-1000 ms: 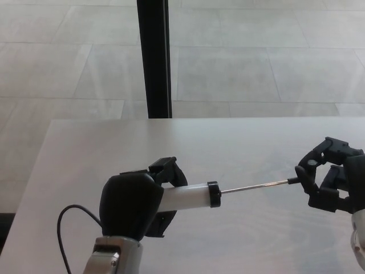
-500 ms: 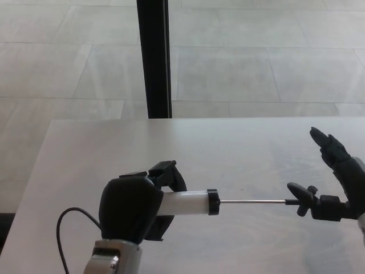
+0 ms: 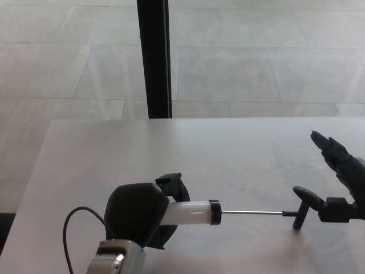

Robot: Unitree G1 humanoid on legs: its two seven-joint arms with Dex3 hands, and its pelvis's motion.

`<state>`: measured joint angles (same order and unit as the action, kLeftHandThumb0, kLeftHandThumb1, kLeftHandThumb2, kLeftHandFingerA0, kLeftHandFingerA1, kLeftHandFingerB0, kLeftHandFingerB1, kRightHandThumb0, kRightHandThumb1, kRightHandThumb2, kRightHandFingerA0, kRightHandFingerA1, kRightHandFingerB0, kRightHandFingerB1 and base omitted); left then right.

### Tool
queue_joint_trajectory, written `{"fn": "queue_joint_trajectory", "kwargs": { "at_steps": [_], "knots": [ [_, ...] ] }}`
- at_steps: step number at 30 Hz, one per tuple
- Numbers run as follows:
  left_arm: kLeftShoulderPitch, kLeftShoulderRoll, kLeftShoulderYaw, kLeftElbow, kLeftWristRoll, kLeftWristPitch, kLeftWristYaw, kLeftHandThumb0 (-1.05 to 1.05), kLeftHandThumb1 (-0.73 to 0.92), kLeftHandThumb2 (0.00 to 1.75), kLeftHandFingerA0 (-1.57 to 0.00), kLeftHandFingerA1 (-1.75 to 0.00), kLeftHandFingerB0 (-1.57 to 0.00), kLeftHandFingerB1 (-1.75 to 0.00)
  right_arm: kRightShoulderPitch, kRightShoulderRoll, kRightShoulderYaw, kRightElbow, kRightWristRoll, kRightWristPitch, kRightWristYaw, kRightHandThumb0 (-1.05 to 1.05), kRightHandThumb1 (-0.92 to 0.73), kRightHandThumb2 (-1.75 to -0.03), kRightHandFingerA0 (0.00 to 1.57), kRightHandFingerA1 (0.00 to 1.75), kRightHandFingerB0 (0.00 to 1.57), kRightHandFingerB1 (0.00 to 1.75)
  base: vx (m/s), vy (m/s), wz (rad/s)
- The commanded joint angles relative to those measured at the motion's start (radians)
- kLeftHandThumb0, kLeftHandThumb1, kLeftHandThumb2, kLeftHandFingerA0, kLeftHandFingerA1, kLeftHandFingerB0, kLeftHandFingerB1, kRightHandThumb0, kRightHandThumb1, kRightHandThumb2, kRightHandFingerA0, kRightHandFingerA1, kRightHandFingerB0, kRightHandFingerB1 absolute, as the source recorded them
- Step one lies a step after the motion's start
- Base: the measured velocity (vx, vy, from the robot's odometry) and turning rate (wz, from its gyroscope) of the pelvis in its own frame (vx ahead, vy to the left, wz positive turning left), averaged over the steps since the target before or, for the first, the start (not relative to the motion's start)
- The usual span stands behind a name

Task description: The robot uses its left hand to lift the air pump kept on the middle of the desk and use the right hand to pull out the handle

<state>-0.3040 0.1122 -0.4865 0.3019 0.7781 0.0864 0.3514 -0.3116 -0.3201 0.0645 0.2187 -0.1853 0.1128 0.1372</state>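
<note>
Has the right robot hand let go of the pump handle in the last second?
Yes. The right robot hand has opened off the handle, which has dropped lower relative to the desk's far edge.

1. The left hand (image 3: 140,214) comes up from the bottom edge, left of centre, its black back turned to the camera.
2. Its fingers (image 3: 173,185) are loosening around the air pump (image 3: 191,212), holding it level.
3. The left wrist (image 3: 117,258) below it is silver-grey.
4. The right hand (image 3: 341,185) sits at the right edge, spread wide and holding nothing.
5. One finger points up and left; the thumb (image 3: 307,196) reaches left, low.
</note>
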Motion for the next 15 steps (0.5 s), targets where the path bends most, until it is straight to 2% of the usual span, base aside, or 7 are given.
{"fn": "queue_joint_trajectory", "kwargs": {
  "at_steps": [1,9,10,12,13,14,15],
  "knots": [
    [-0.053,0.051,-0.095,-0.005,0.036,0.45,-0.678,-0.68,0.43,0.88,0.0,-0.45,-0.01,-0.2,-0.003,-0.007,-0.082,-0.011,0.077,0.039,0.022,-1.0,-0.64,-0.85,0.0,0.0,0.0,0.0,0.0,0.0,0.0],
    [-0.074,0.097,-0.091,0.107,-0.033,0.433,-0.784,-1.03,0.88,0.67,0.0,0.0,0.0,0.0,-0.001,-0.003,-0.095,-0.015,0.096,0.037,0.028,-0.98,-0.75,-0.63,0.0,0.0,0.0,0.0,0.0,0.0,0.0],
    [-0.08,0.102,-0.093,0.114,-0.037,0.434,-0.802,-1.05,0.71,1.14,0.0,-0.19,0.0,0.0,0.001,-0.003,-0.097,-0.018,0.099,0.037,0.028,-0.97,-0.74,-0.63,0.0,0.0,0.0,0.0,0.0,0.0,0.0],
    [-0.088,0.112,-0.093,0.119,-0.043,0.436,-0.826,-1.05,0.71,1.15,0.0,-0.18,0.0,0.0,0.001,0.001,-0.097,-0.016,0.097,0.036,0.02,-0.94,-0.73,-0.71,0.0,0.0,0.0,0.0,0.0,0.0,0.0],
    [-0.093,0.115,-0.095,0.119,-0.041,0.437,-0.834,-1.05,0.92,0.69,0.0,0.0,0.0,0.0,0.001,0.001,-0.099,-0.016,0.097,0.038,0.017,-0.93,-0.71,-0.74,0.0,0.0,0.0,0.0,0.0,0.0,0.0],
    [-0.099,0.123,-0.097,0.114,-0.038,0.433,-0.846,-1.05,0.92,0.69,0.0,0.0,0.0,0.0,0.001,0.006,-0.1,-0.015,0.102,0.039,0.016,-0.93,-0.69,-0.77,0.0,0.0,0.0,0.0,0.0,0.0,0.0],
    [-0.101,0.128,-0.097,0.108,-0.036,0.433,-0.852,-1.04,0.72,1.15,0.0,-0.18,0.0,0.0,0.001,0.009,-0.101,-0.013,0.104,0.038,0.015,-0.93,-0.68,-0.77,0.0,0.0,0.0,0.0,0.0,0.0,0.0]
  ]
}}
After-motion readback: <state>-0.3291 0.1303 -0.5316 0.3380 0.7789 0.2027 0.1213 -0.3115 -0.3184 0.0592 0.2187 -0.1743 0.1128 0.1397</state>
